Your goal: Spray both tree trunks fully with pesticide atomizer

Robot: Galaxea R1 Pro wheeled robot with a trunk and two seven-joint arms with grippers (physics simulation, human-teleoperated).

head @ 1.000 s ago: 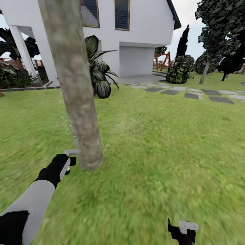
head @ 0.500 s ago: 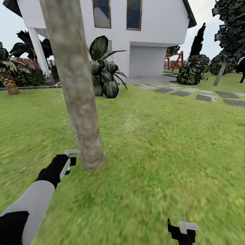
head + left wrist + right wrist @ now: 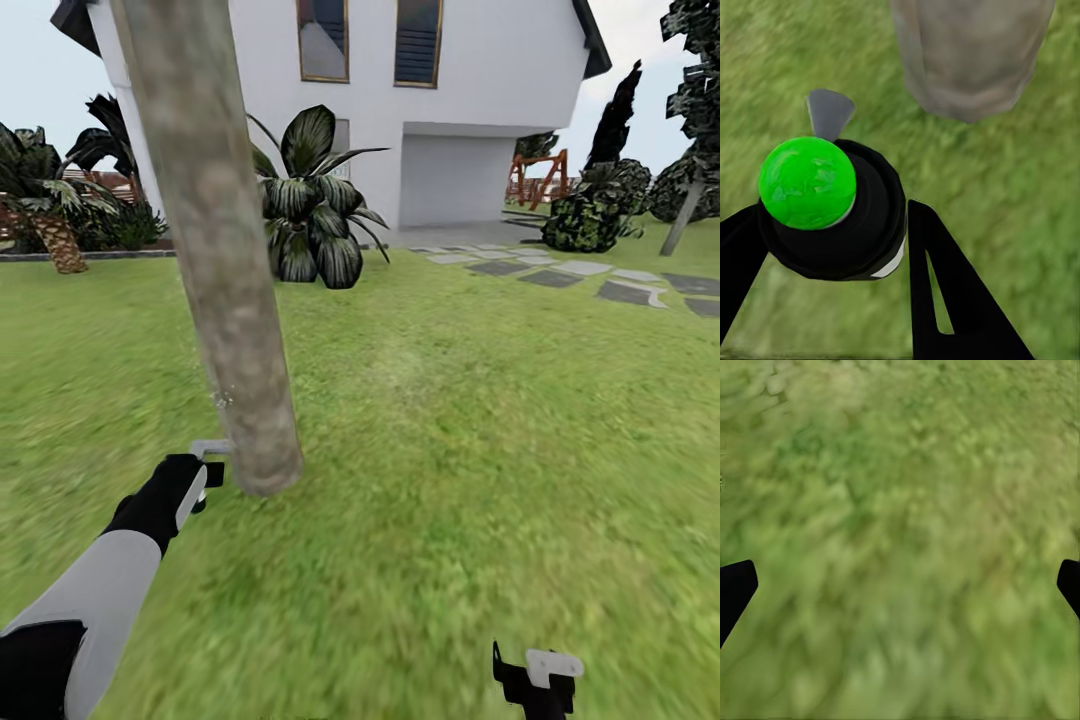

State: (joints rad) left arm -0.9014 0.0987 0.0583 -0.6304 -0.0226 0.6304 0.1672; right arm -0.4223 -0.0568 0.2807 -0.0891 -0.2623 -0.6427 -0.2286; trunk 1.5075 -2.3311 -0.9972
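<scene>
The pale mottled tree trunk (image 3: 225, 260) leans close in front of me on the lawn, and its base (image 3: 971, 56) shows in the left wrist view. My left gripper (image 3: 207, 472) is just left of the trunk's foot, shut on the pesticide atomizer (image 3: 832, 225). The atomizer has a black body, a bright green cap (image 3: 806, 182) and a grey nozzle (image 3: 211, 448) that points at the trunk. A few pale specks sit on the bark above the nozzle. A second thin pale trunk (image 3: 684, 205) stands far right. My right gripper (image 3: 537, 682) hangs low over grass, open and empty (image 3: 900, 585).
A white house (image 3: 450, 90) stands behind, with a broad-leaved dark plant (image 3: 310, 205) at its wall. A short palm (image 3: 55, 235) is far left. Grey stepping stones (image 3: 600, 280) and dark shrubs (image 3: 590, 205) lie to the right. Lawn surrounds the trunk.
The camera has turned left: house, plant and stepping stones slid right in the picture and the palm came into view. Both arms keep their places relative to the trunk.
</scene>
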